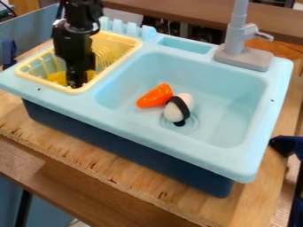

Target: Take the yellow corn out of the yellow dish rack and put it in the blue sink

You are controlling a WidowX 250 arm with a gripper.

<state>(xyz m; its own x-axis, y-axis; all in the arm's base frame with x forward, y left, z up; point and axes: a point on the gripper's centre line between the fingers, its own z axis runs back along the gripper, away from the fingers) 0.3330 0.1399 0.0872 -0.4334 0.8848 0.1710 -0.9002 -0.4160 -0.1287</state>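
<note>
In the drying rack, near its front rim, gripper by something yellow, grip unclear

This looks like a robotics lab or workshop with a play kitchen set up in it. A black robot arm hangs over a light-blue toy sink with a grey faucet and a yellow dish rack. The sink sits on a desk of bare plywood, its front edge rough and splintered.
</note>
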